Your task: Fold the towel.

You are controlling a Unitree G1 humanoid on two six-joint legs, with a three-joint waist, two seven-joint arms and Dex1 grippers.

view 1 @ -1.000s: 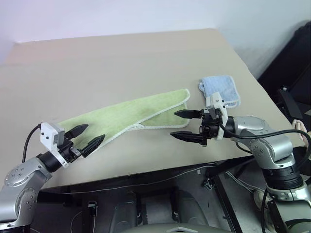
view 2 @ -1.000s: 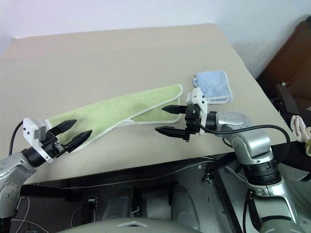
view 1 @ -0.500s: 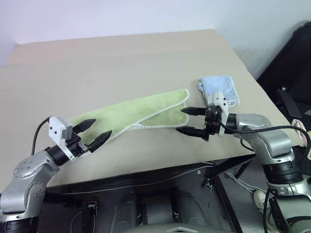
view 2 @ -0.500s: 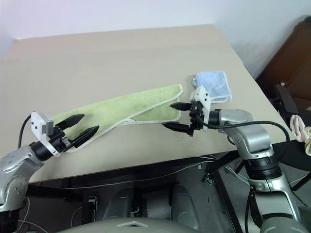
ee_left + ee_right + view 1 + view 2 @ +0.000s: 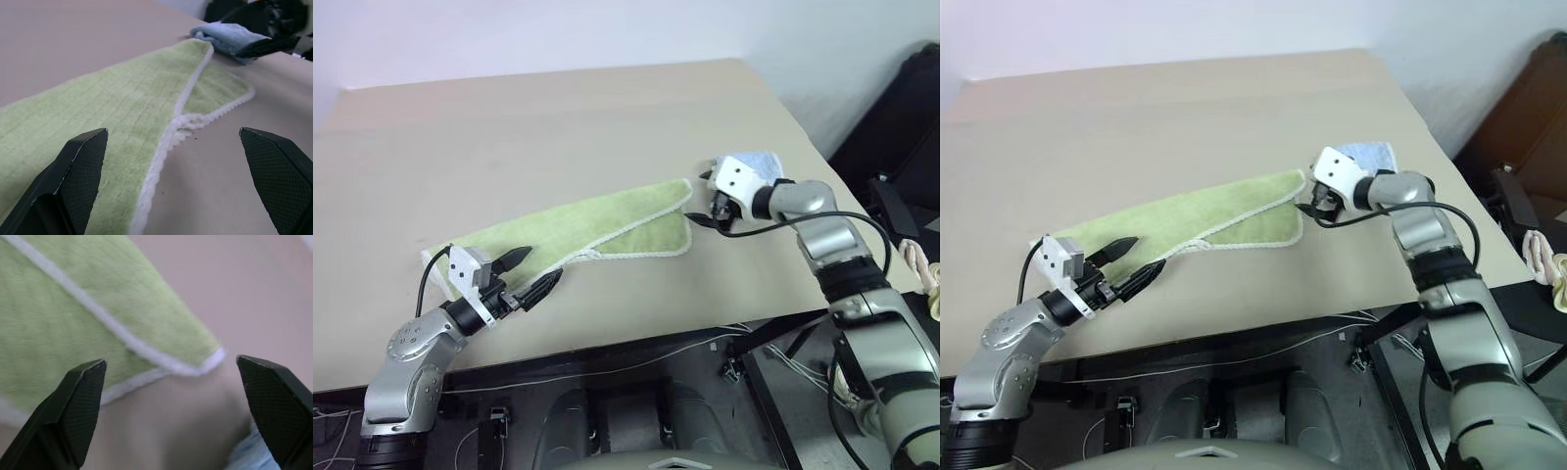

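On table (image 5: 558,127), green towel (image 5: 578,225) half-folded

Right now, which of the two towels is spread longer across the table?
The light green terry-cloth towel with white stitched edging; the small light blue towel is a compact bundle at its far-right end.

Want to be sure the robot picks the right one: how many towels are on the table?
2. The green towel lies stretched across the middle of the table. The smaller blue towel sits just off its far right corner, partly hidden behind the right gripper.
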